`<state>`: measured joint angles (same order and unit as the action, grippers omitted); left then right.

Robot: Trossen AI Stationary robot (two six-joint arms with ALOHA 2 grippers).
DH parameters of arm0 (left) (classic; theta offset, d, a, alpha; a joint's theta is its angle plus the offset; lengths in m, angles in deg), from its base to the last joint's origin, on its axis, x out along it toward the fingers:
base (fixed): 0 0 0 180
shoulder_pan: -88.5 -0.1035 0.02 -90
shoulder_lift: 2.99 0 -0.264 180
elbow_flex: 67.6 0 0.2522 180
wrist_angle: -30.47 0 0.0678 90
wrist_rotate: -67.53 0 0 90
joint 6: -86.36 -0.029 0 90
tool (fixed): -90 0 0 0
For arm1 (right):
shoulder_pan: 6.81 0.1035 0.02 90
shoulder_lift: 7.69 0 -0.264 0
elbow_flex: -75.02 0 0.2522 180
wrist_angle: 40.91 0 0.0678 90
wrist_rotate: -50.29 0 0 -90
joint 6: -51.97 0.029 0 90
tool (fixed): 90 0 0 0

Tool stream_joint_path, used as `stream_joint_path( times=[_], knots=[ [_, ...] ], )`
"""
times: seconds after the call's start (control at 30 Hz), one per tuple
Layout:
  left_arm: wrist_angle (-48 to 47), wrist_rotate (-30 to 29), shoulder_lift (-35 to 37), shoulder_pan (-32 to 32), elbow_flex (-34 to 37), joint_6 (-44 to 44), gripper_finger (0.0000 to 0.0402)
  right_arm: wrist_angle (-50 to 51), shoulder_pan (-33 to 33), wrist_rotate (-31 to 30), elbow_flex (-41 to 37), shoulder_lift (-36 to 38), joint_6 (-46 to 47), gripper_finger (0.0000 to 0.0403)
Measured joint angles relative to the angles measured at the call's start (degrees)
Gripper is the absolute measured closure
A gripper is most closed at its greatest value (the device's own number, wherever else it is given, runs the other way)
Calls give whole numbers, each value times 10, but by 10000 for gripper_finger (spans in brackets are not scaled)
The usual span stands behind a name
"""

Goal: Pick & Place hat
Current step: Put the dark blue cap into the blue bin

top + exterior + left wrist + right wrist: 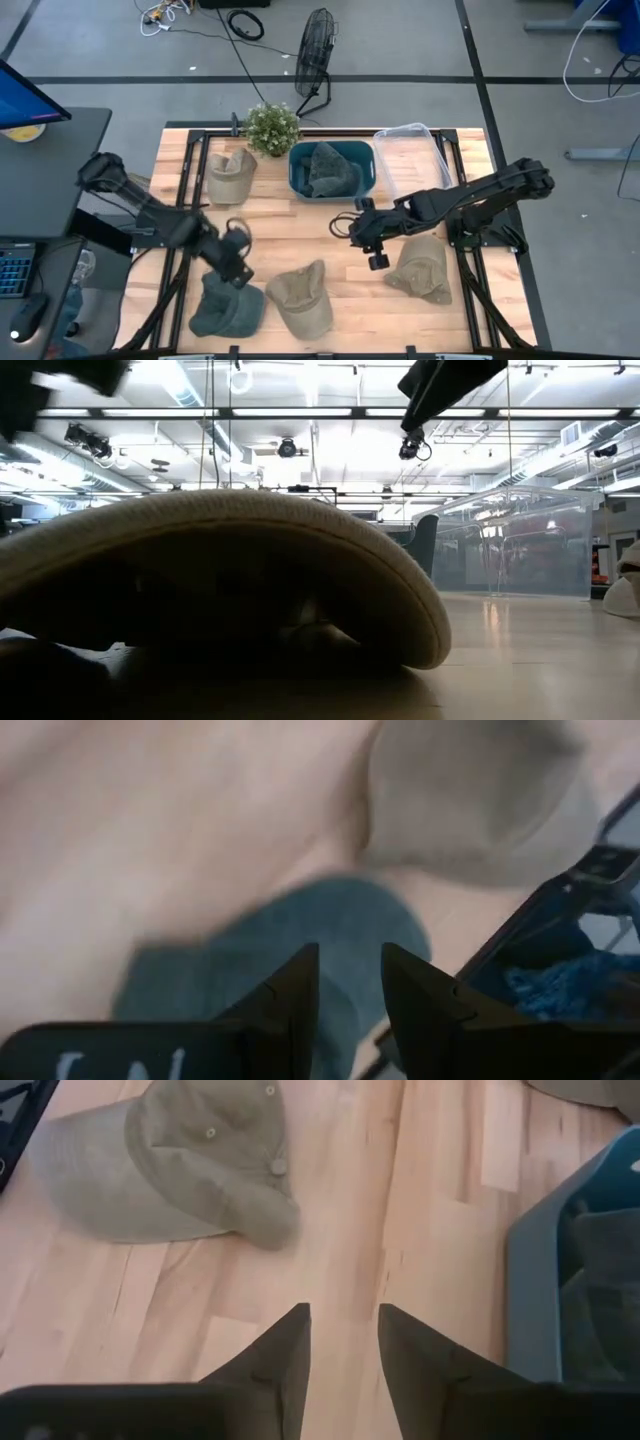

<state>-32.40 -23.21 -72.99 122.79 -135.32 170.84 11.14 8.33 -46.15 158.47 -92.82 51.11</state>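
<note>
From my remote station: both arms are dark, near black, built of jointed tubular links with bulkier rounded housings at the joints. The left gripper (348,1005) ends in two dark, wedge-shaped fingers (290,1005) tapering to blunt tips; pale lettering runs along the black body beneath them, too blurred for me to read. The right gripper (342,1355) carries the same pair of matte, angular fingers (420,1355) on a black block. In the high view a thin dark cable appears to loop beside the left arm's wrist.
</note>
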Motion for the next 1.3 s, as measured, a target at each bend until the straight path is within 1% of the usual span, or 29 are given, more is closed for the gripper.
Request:
stream_joint_path(
  times=[0.1,0.2,0.3,0.43,0.53,0.63,0.73,0.93,1.13,1.23,1.3],
  knots=[
    [-1,-2,-24,56,0,93,287,-1,0,0,0,-3,0,280],
    [-2,-23,-54,102,0,167,287,-1,0,-2,0,-4,-13,279],
    [0,-29,-86,132,0,239,287,-1,0,-2,0,-4,-39,279],
    [38,-30,-119,155,0,292,287,-4,0,-2,0,-4,-60,279],
    [82,-30,-138,165,0,309,287,-15,0,-2,0,-4,-68,279],
    [107,-31,-155,172,0,327,287,-24,0,-2,0,-4,-76,279],
    [111,-30,-175,178,0,351,287,-28,0,-2,0,-4,-77,279],
    [115,-31,-203,181,0,349,291,-35,0,-2,0,-4,-101,279],
    [115,-29,-203,181,0,337,322,-41,0,-2,0,-4,-103,279],
    [114,-33,-203,178,0,316,349,-41,0,-2,0,-4,-102,279],
    [114,-37,-203,175,0,296,375,-41,0,-2,0,-4,-102,279]
  ],
)
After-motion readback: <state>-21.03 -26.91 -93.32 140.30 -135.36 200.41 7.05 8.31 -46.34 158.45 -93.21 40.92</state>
